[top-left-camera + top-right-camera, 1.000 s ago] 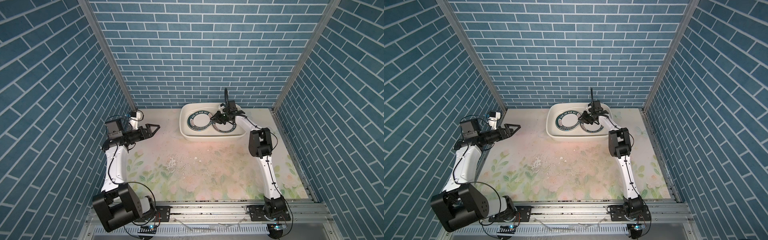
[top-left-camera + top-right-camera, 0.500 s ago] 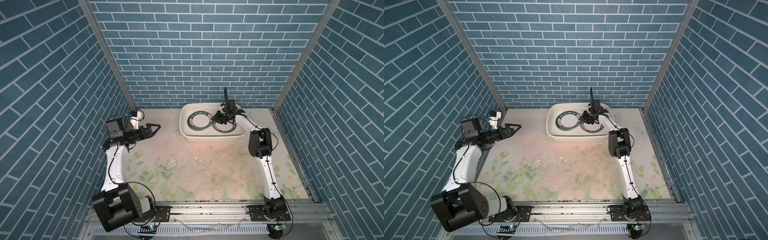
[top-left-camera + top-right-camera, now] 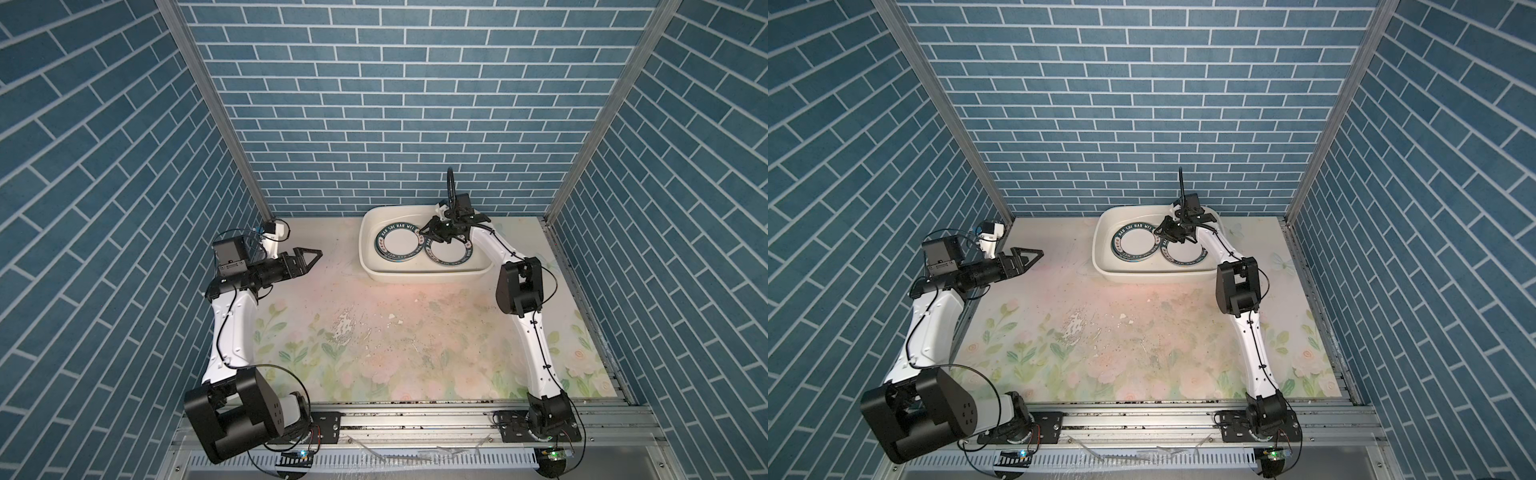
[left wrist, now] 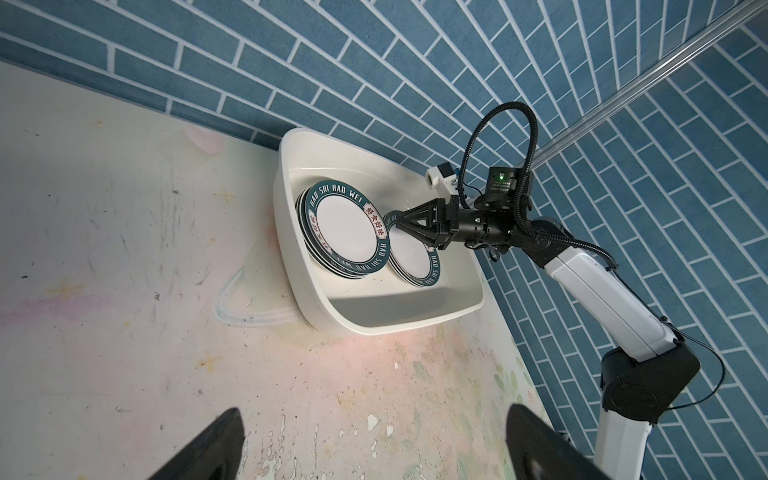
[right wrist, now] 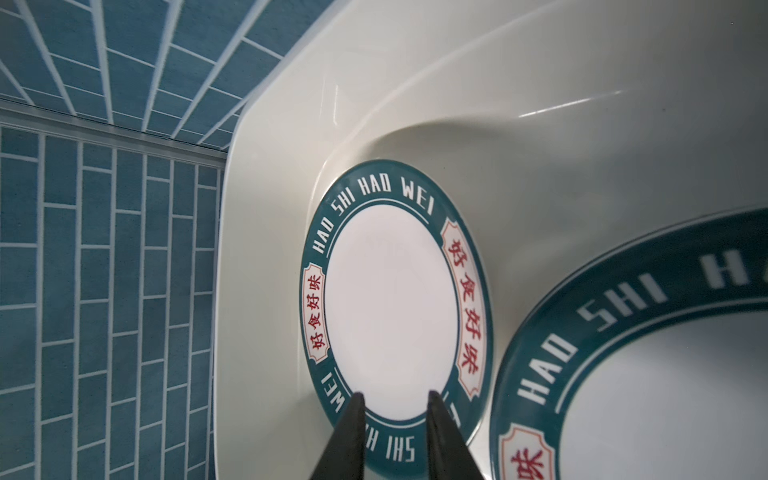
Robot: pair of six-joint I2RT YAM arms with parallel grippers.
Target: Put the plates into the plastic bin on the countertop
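Observation:
The white plastic bin [image 3: 424, 277] [image 3: 1142, 277] stands at the back of the flowered countertop [image 3: 374, 332]. Inside lie two stacks of plates side by side, each topped by a teal-rimmed lettered plate: the left stack [image 3: 397, 245] [image 4: 345, 230] [image 5: 390, 307] and the right stack [image 3: 448, 252] [image 4: 409, 257] [image 5: 665, 395]. My right gripper [image 3: 426, 235] [image 3: 1160, 235] [image 5: 392, 395] hovers in the bin between the stacks, narrowly open, with nothing between its fingers. My left gripper [image 3: 316, 253] [image 4: 376, 415] is held open above the countertop left of the bin, empty.
Blue brick walls close in the back and both sides, and the bin [image 4: 374, 320] nearly touches the back wall. The countertop print is scuffed and flaked [image 3: 345, 328] near the middle. A metal rail [image 3: 415, 419] runs along the front edge.

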